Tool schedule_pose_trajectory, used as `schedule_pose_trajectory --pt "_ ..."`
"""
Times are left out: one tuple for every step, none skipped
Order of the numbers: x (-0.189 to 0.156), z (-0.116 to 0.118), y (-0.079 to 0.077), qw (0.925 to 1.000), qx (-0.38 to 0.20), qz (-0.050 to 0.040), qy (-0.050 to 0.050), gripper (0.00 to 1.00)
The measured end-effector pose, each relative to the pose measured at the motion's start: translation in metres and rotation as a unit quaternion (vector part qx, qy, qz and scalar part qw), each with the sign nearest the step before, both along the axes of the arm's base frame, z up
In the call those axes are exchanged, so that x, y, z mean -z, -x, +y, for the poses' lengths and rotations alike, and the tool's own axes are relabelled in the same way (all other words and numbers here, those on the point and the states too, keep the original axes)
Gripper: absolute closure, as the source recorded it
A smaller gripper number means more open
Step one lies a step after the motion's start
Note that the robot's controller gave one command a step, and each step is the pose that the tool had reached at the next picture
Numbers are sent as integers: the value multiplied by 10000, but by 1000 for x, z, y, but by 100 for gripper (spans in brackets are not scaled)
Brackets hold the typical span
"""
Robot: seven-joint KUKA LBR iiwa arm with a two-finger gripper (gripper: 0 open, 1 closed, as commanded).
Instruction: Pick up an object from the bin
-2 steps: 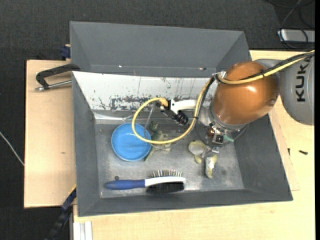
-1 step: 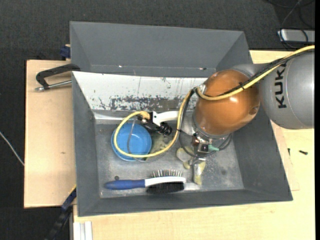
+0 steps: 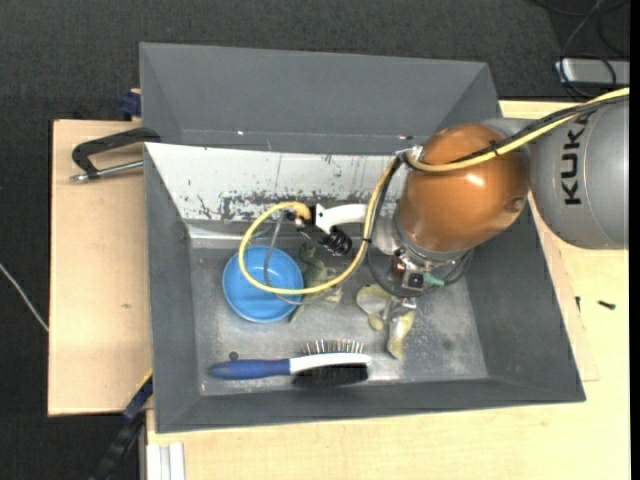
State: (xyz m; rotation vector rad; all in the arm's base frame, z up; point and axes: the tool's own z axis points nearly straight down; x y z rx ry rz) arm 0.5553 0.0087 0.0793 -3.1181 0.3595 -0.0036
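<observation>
The gripper hangs low over the grey metal bin's floor right of middle, probably placed to grasp something; whether it is clenched, I cannot tell.

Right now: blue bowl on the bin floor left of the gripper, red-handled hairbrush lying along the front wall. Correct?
One thing is off: the hairbrush has a blue handle, not red, as the camera view shows. The rest stands: the blue bowl sits on the floor of the bin left of the gripper, and the brush lies along the front wall.
</observation>
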Motion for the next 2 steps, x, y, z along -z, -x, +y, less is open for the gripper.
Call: schedule_pose_trajectory --pt "0 -36 -12 9977 666 -65 -43 100" --pt "0 -55 -2 9978 653 -95 -35 100"
